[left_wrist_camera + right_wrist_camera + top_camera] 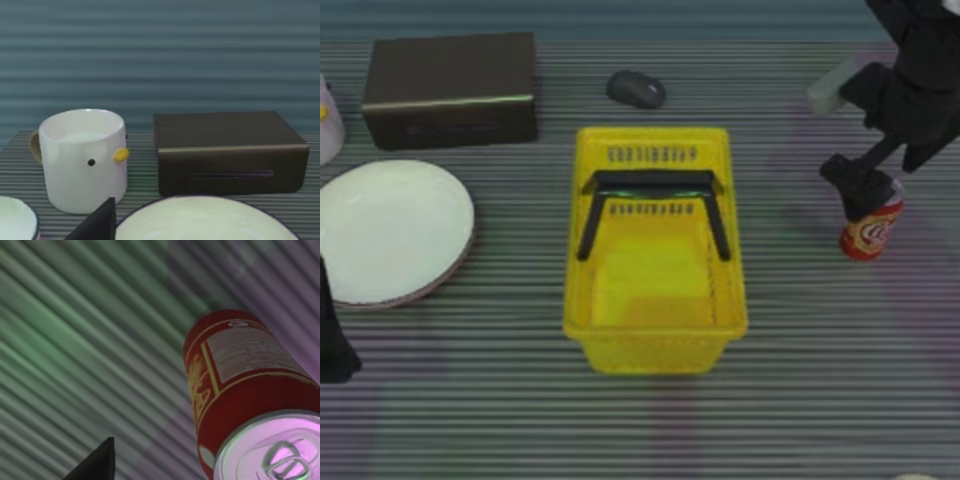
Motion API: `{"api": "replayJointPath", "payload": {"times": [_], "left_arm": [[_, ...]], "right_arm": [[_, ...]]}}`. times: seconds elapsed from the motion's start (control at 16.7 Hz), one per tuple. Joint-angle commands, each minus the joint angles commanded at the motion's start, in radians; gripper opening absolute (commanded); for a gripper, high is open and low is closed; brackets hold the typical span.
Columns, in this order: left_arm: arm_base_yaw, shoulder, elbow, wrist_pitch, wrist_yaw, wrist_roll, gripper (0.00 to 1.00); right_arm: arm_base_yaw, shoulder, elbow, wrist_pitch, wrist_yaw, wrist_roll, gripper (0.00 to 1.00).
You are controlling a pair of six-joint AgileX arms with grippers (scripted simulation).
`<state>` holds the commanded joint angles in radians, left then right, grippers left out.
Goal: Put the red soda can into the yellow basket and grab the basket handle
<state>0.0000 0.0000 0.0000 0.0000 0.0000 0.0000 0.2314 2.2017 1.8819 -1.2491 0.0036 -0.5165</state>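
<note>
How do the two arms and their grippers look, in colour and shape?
Both arms are black and blocky. The right arm shows angular links and a pale grey cylindrical segment; its gripper is black too. Of the left arm, only a dark shape shows at the table's left edge. No cables or markings are visible.

Three cameras — one overhead, one on each of my wrists.

The top view looks straight down on the striped table. My left wrist looks level, low, and shares the dark brown rectangular box; my right wrist looks close at the red soda can.
</note>
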Motion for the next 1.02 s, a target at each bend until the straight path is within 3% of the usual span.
{"api": "replayJointPath", "payload": {"times": [0.54,0.78,1.02], "left_arm": [[0.0,0.0,0.0,0.0,0.0,0.0,1.0],[0.0,0.0,0.0,0.0,0.0,0.0,1.0],[0.0,0.0,0.0,0.0,0.0,0.0,1.0]], "right_arm": [[0.001,0.035,-0.137,0.173,0.0,0.001,1.0],[0.001,0.036,-0.141,0.177,0.0,0.001,1.0],[0.001,0.036,-0.141,0.177,0.0,0.001,0.7]]}}
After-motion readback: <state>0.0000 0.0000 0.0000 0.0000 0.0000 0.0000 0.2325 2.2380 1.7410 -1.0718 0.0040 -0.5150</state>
